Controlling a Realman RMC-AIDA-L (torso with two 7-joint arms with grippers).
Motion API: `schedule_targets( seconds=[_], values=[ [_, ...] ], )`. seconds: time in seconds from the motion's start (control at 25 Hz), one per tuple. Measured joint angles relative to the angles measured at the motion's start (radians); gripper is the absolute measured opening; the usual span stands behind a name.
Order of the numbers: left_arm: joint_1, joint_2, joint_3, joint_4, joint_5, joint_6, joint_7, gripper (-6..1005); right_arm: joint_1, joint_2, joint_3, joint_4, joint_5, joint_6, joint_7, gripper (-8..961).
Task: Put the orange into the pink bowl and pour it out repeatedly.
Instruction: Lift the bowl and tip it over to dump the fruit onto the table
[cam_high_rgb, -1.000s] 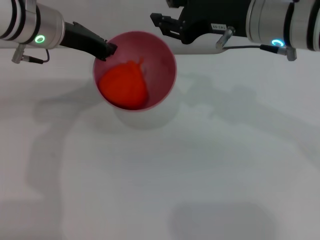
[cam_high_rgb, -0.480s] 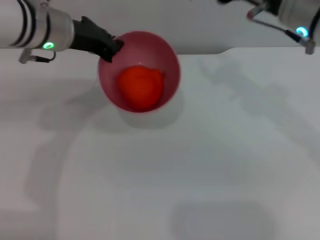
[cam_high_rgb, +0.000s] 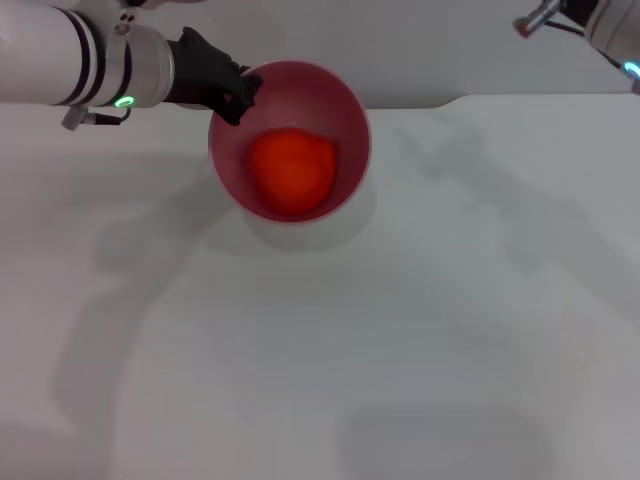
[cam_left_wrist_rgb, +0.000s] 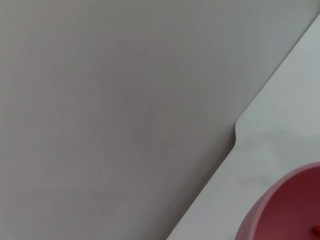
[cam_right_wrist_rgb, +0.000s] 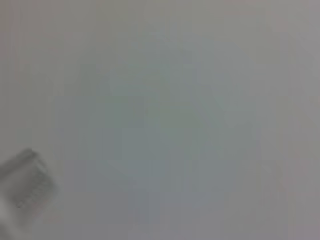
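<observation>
The white surface (cam_high_rgb: 400, 330) filled most of the head view, its far edge running behind the things, with a small notch to the right of them. The left arm (cam_high_rgb: 70, 62) reached in from the far left, and its left tool (cam_high_rgb: 238, 95) sat at the far-left rim of the bowl (cam_high_rgb: 345, 120), pinching that rim between its dark fingers. The bowl hung upright from the left tool above the far middle of the surface, mouth up, a soft shadow lying just near of it. The orange (cam_high_rgb: 291, 171) lay inside the bowl, at the bottom, a little toward the near side. The left wrist view caught only a slice of the bowl's pink wall (cam_left_wrist_rgb: 285, 210) beside the surface's edge, with none of the tool's own fingers showing. The right arm (cam_high_rgb: 610, 18) showed only as a small part at the far right corner of the head view, well apart from the bowl; the right tool was out of sight, and the right wrist view gave only a plain grey blur.
</observation>
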Motion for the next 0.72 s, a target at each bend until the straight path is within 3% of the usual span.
schedule_targets(
  seconds=[0.16,0.28,0.4,0.52,0.72],
  values=[
    [0.003,-0.001,0.003,-0.003,0.0,-0.004,0.0,40,-0.015,-0.001,0.02,0.169,0.489,-0.312,-0.479,573],
    [0.014,-0.002,0.017,-0.003,-0.002,-0.02,-0.002,40,0.029,-0.007,0.019,0.455,0.877,-0.711,-0.804,573],
    [0.027,-0.003,0.053,0.002,-0.027,-0.067,-0.002,40,0.087,-0.007,0.011,0.704,1.105,-1.029,-0.947,573],
    [0.051,-0.004,0.14,0.017,-0.06,-0.169,0.0,40,0.095,-0.002,0.011,0.807,1.231,-1.166,-0.95,574],
    [0.077,-0.004,0.291,0.052,-0.049,-0.341,0.0,40,0.083,0.0,0.019,0.905,1.367,-1.237,-0.926,574]
  ],
)
